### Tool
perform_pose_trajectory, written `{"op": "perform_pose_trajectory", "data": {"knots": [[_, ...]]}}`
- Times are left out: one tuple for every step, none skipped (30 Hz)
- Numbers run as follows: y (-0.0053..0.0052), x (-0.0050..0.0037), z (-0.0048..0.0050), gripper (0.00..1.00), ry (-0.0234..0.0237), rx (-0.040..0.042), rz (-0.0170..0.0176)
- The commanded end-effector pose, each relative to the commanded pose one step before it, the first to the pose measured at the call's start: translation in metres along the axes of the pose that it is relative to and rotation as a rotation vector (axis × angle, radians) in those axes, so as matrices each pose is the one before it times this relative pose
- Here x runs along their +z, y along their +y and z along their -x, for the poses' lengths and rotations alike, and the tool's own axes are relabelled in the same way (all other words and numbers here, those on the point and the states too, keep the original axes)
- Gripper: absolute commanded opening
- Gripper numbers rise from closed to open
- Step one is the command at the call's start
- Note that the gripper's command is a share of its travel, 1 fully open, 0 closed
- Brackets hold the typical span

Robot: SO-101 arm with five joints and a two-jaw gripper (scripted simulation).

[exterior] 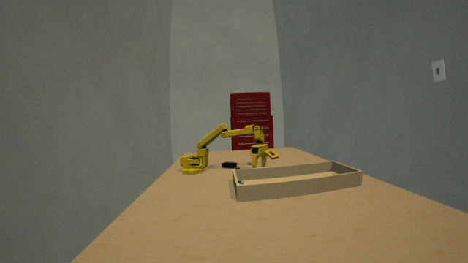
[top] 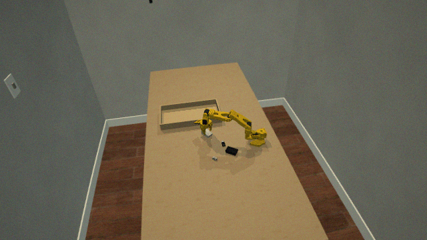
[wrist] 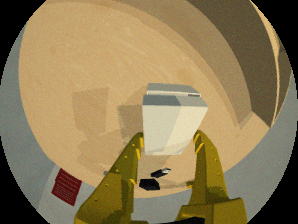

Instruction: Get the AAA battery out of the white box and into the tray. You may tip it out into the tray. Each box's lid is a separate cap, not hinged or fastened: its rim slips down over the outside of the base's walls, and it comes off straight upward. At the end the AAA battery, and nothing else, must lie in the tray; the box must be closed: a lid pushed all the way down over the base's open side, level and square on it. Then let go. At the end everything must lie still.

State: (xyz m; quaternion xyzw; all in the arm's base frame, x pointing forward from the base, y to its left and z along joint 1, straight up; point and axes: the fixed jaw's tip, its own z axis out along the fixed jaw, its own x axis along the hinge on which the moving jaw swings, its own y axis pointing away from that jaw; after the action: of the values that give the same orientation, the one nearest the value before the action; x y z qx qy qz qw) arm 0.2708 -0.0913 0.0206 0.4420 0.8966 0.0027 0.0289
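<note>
1. Room: the table (top: 207, 203) is long. All the items sit in its middle, well clear of every edge. Wide bare board lies on the near side. The tray (top: 187, 104) lies just beyond me on the far side, and its near wall is close behind my fingers.
2. Other clutter: a black box (top: 231, 151) sits near-right of me, with a small black piece (top: 223, 143) just beside it. A tiny pale object (top: 215, 159) lies nearer still. All three are apart from my fingers.
3. Tray contents: in the exterior view, one small teal-tipped item (exterior: 240, 181) lies in the left corner of the tray (exterior: 292, 188), against the wall. It looks like the AAA battery, but it's too small to confirm. The rest of the tray floor shows plain board.
4. White box (wrist: 172, 123): it stands on the table just outside the tray's near-right corner. I cannot tell whether this is the base, the lid or both together, or what is inside.
5. My gripper (wrist: 168, 137) points down over it, with one finger on each side of its lower corners. The fingers are part-spread and not squeezing, so nothing is grasped.
6. From the top, the gripper (top: 206, 131) covers only part of the white box (top: 209, 133).
</note>
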Motion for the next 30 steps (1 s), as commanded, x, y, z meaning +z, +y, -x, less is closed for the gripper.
{"op": "perform_pose_trajectory", "data": {"knots": [[0.00658,-0.010881,0.006065,0.28,-0.05218,0.00325,0.03536],[0.00000,0.000000,0.000000,0.28,0.00000,0.00000,0.00000],[0.00000,0.000000,0.000000,0.28,0.00000,0.00000,0.00000],[0.00000,0.000000,0.000000,0.28,0.00000,0.00000,0.00000],[0.00000,0.000000,0.000000,0.28,0.00000,0.00000,0.00000],[0.00000,0.000000,0.000000,0.28,0.00000,0.00000,0.00000],[0.00000,0.000000,0.000000,0.28,0.00000,0.00000,0.00000],[0.00000,0.000000,0.000000,0.28,0.00000,0.00000,0.00000],[0.00000,0.000000,0.000000,0.28,0.00000,0.00000,0.00000],[0.00000,0.000000,0.000000,0.28,0.00000,0.00000,0.00000],[0.00000,0.000000,0.000000,0.28,0.00000,0.00000,0.00000],[0.00000,0.000000,0.000000,0.28,0.00000,0.00000,0.00000],[0.00001,-0.000002,0.000009,0.28,-0.00002,-0.00002,0.00004],[0.00003,0.000003,0.000048,0.28,-0.00028,-0.00003,0.00019],[0.00007,0.000008,0.000120,0.28,-0.00066,-0.00013,0.00041],[0.00013,0.000007,0.000192,0.28,-0.00103,-0.00022,0.00070],[0.00017,0.000012,0.000263,0.28,-0.00147,-0.00028,0.00095],[0.00021,0.000017,0.000323,0.28,-0.00178,-0.00032,0.00114],[0.00023,0.000020,0.000353,0.28,-0.00200,-0.00038,0.00130],[0.00024,0.000017,0.000371,0.28,-0.00207,-0.00041,0.00136],[0.00023,0.000022,0.000353,0.28,-0.00197,-0.00038,0.00127],[0.00020,0.000020,0.000317,0.28,-0.00178,-0.00035,0.00117],[0.00016,0.000010,0.000258,0.28,-0.00147,-0.00028,0.00095],[0.00012,0.000016,0.000185,0.28,-0.00106,-0.00019,0.00070],[0.00007,0.000004,0.000114,0.28,-0.00063,-0.00013,0.00041],[0.00004,0.000004,0.000048,0.28,-0.00028,-0.00006,0.00016],[0.00000,0.000001,0.000012,0.28,-0.00006,0.00000,0.00003],[0.00000,0.000000,0.000000,0.28,0.00000,0.00000,0.00000],[0.00000,0.000000,0.000000,0.28,0.00000,0.00000,0.00000],[0.00000,-0.000001,-0.000001,0.28,0.00002,0.00000,0.00000]]}}
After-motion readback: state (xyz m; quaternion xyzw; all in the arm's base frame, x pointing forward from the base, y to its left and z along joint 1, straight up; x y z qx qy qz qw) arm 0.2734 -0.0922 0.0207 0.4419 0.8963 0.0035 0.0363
